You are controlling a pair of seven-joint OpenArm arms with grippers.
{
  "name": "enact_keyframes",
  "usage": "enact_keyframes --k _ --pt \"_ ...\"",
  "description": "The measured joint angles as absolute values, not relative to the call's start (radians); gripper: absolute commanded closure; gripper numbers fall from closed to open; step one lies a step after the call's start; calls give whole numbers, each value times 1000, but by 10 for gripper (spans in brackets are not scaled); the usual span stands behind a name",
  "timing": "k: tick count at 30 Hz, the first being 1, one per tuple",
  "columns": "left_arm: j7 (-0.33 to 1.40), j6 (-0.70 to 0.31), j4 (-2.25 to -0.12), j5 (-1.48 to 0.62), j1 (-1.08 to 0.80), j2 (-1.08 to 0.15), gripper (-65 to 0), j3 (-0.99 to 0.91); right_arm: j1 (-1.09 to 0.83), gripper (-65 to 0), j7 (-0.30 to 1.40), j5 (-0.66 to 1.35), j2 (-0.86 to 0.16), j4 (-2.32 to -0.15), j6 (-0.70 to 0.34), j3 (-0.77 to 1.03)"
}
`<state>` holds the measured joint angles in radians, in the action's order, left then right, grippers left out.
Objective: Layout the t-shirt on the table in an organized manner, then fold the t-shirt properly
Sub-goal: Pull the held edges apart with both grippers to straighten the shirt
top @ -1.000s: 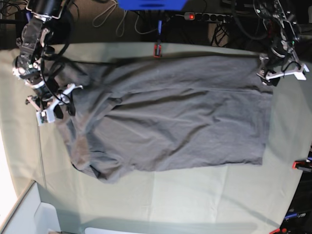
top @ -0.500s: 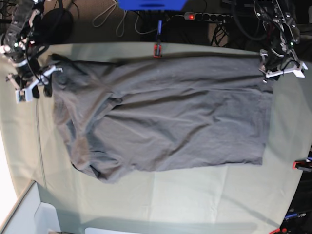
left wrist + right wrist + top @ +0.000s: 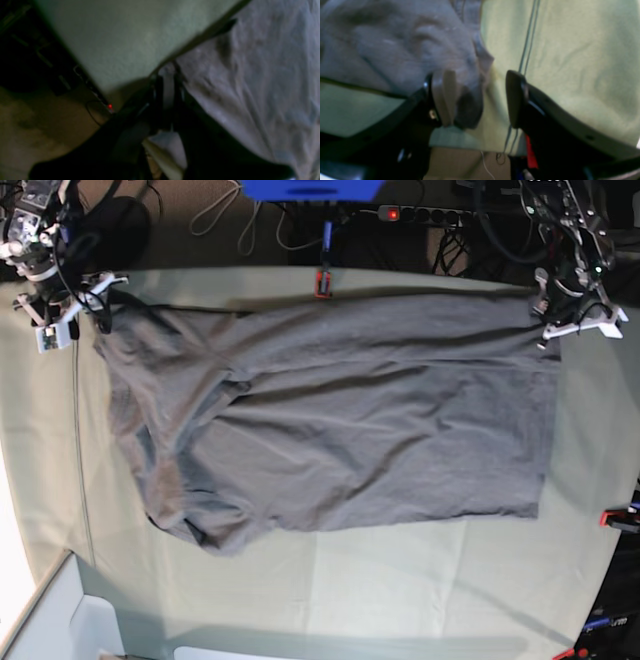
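1. Right claw [image 3: 62,308] sits at the far-left corner of the t-shirt [image 3: 340,410] in the base view. The right wrist view shows its jaws spread apart: one finger [image 3: 444,97] lies against a bunched edge of grey fabric, the other stands apart over bare pale-green cloth. Nothing is pinched between them.
2. The t-shirt lies spread across the worktop [image 3: 400,580], long axis left to right. Its left end is rumpled, with folds and a bunched lump at the near-left corner. The middle and right parts lie flatter, with shallow creases.
3. A red-orange clamp [image 3: 322,282] sits on the worktop's far edge, just beyond the t-shirt's far hem near its middle.
4. Left claw [image 3: 572,320] is at the t-shirt's far-right corner. The left wrist view shows its jaws [image 3: 166,92] drawn close together with a strip of grey fabric between them: closed on the shirt's corner. That view is dark and blurred.
5. A second red clamp [image 3: 618,518] shows at the worktop's right edge, well apart from the t-shirt's near-right corner.
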<state>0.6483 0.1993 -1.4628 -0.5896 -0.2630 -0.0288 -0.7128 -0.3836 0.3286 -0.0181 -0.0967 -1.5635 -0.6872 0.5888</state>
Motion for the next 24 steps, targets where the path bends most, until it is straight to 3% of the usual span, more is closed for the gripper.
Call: enact_keyframes --k 10,24 --pt "654 199 -1495 -592 -262 -58 0 -774 -375 -327 319 -9 -94 -1420 -687 582" --pt "651 199 -1495 -593 -263 -58 0 -775 -369 -321 318 -11 -104 -1414 -687 582"
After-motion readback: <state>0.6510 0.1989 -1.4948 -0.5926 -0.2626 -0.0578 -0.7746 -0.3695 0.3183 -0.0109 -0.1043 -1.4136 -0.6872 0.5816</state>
